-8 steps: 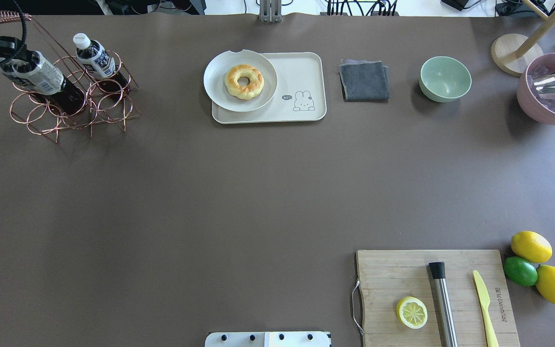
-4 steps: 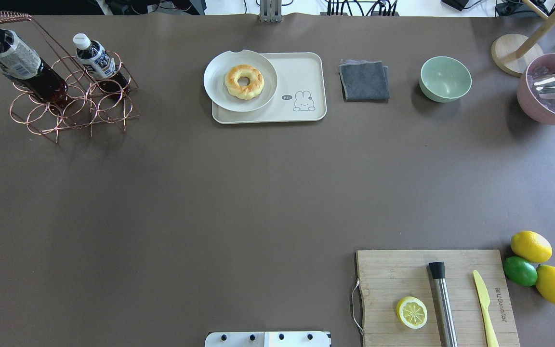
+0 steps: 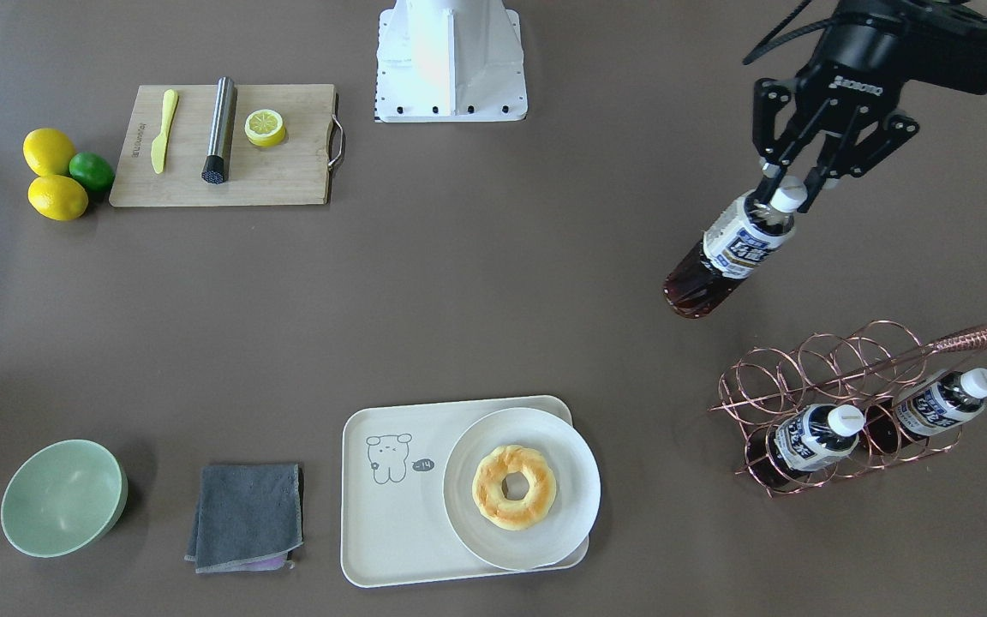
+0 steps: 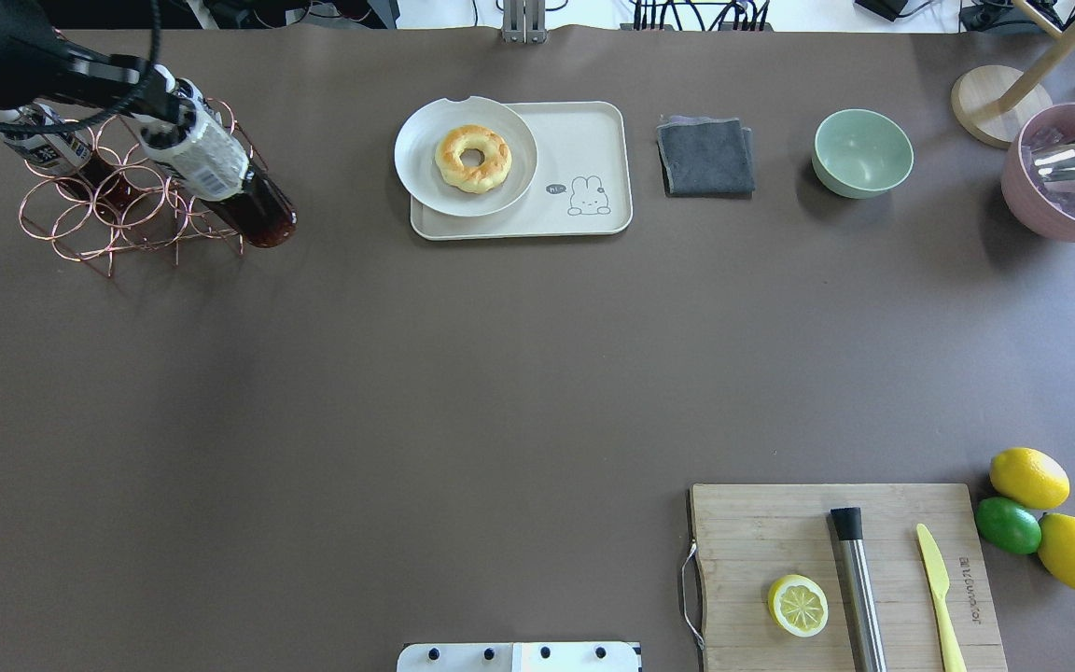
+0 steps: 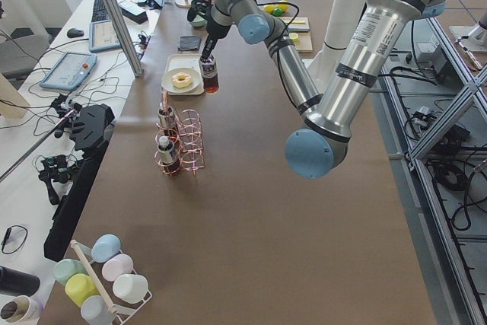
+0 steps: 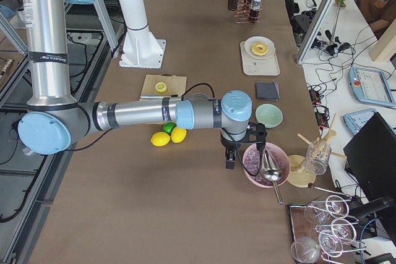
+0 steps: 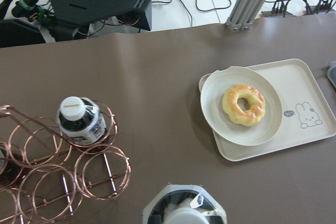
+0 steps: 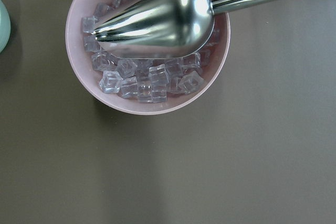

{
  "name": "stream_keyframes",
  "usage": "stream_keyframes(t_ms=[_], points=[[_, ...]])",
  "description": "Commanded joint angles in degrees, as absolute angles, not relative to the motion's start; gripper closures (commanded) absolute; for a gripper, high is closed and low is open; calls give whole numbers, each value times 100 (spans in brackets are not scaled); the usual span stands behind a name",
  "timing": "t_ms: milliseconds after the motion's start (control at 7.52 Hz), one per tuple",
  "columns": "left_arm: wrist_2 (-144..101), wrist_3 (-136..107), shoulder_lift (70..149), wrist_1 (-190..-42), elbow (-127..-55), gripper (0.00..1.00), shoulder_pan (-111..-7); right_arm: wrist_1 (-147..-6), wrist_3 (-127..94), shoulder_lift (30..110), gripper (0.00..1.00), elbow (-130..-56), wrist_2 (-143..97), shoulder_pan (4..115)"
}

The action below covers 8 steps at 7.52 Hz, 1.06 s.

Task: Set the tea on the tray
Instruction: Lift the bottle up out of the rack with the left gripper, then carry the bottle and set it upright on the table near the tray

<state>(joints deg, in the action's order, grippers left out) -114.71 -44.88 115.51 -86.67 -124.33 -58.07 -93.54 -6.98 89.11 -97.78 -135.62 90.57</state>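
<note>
My left gripper (image 3: 789,184) is shut on the white cap of a tea bottle (image 3: 729,253) and holds it tilted in the air, clear of the copper wire rack (image 3: 845,377). The held bottle also shows in the overhead view (image 4: 220,177), right of the rack (image 4: 127,219), and at the bottom of the left wrist view (image 7: 184,211). Two more tea bottles (image 3: 815,433) (image 3: 943,398) stand in the rack. The cream tray (image 3: 391,531) (image 4: 593,131) lies not far from the bottle. My right gripper (image 6: 238,146) hovers by the pink ice bowl; I cannot tell its state.
A white plate (image 3: 476,437) with a doughnut (image 3: 485,488) covers the tray's half nearer the rack. A grey cloth (image 3: 245,514) and green bowl (image 3: 61,497) lie beyond the tray. A cutting board (image 3: 288,176), lemons and a lime sit near the base. The pink bowl (image 8: 79,24) holds ice and a scoop.
The left gripper has lifted the tea bottle up out of the rack and carried it to the right, toward the tray side. Nothing else has moved.
</note>
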Motion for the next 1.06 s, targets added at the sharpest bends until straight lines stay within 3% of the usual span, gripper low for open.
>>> stream_keyframes(t_ms=[0, 399, 931], points=[[-9946, -4684, 13133, -7153, -12332, 100, -4260, -9352, -703, 8895, 0, -9695, -13553, 9053], [-8730, -5745, 14236, -7058, -11219, 100, -2913, -9352, -712, 8868, 0, -9677, -13562, 9053], [-8701, -5757, 14230, -7311, -10846, 100, -2470, -9352, -712, 8859, 0, -9677, -13553, 9062]])
